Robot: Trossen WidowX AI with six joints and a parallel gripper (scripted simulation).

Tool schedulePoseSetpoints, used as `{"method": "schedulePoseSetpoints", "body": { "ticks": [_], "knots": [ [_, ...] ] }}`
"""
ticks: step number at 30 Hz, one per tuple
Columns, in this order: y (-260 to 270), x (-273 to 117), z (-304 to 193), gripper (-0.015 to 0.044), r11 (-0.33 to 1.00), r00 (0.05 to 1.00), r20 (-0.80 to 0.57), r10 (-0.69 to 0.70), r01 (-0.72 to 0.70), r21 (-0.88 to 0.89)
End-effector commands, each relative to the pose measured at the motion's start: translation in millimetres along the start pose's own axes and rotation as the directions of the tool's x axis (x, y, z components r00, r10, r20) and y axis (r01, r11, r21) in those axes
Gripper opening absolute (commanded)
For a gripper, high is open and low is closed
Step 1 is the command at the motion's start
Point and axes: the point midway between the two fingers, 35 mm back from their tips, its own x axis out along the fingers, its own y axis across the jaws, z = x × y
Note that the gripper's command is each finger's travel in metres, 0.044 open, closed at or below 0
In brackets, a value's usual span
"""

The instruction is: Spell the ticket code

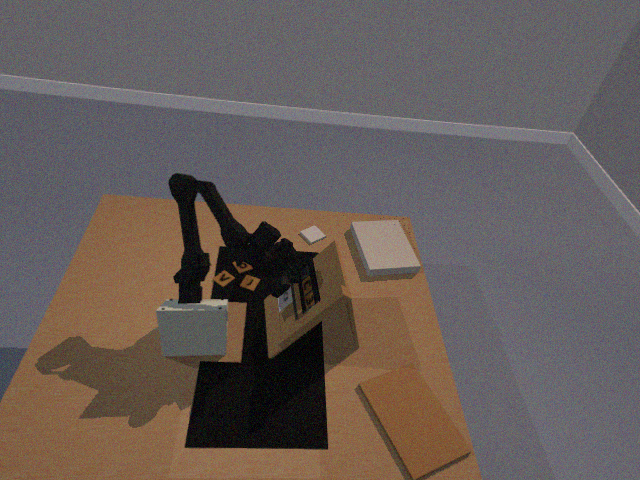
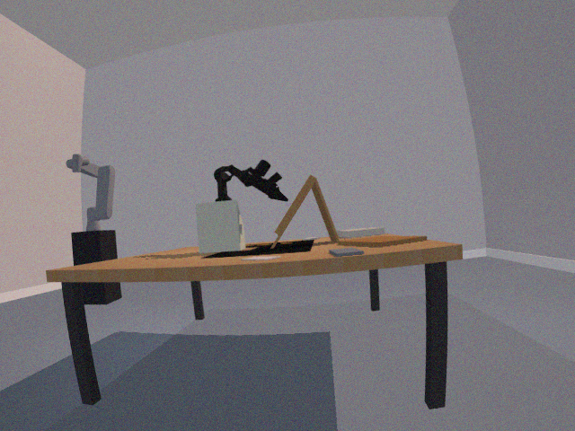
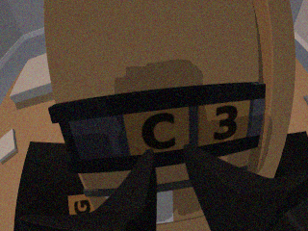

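A tilted wooden board point(image 1: 330, 266) point(image 2: 295, 204) point(image 3: 144, 34) carries the black-edged letter rail point(image 3: 159, 94). In the wrist view, a C tile point(image 3: 158, 131) and a 3 tile point(image 3: 225, 122) sit in it, C left of 3, with a dark strip between them; the left part holds no tile. The ticket point(image 3: 165, 207) below is mostly hidden by the fingers. Tiles V point(image 1: 223, 278), J point(image 1: 250, 282) and G point(image 1: 241, 266) point(image 3: 79, 204) lie on the black mat point(image 1: 258, 408). My gripper point(image 2: 286, 199) point(image 3: 168, 153) is open by a narrow gap, empty, its tips before the rail's lower edge near C.
A white block point(image 1: 385, 248) point(image 3: 31, 79) and a small white square point(image 1: 312, 234) point(image 3: 7, 145) lie beyond the board. A flat brown slab point(image 1: 413, 423) lies at the near right. A pale box point(image 1: 193, 330) point(image 2: 217, 227) stands by the arm's base. A thin blue-grey item point(image 2: 346, 251) lies near the counter edge.
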Motion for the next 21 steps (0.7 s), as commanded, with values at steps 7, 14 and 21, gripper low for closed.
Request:
{"method": "schedulePoseSetpoints", "body": {
  "ticks": [7, 14, 21],
  "knots": [
    [-0.1, 0.2, 0.0, 0.0, 1.0, 1.0, 0.0, 0.0, 0.0, 0.0],
    [-1.1, 2.2, 2.8, 0.0, 1.0, 1.0, -0.021, -0.009, 0.009, 0.005],
    [-2.2, 14.7, 19.5, 0.0, 0.997, 0.972, -0.224, -0.064, 0.07, 0.02]
  ]
}}
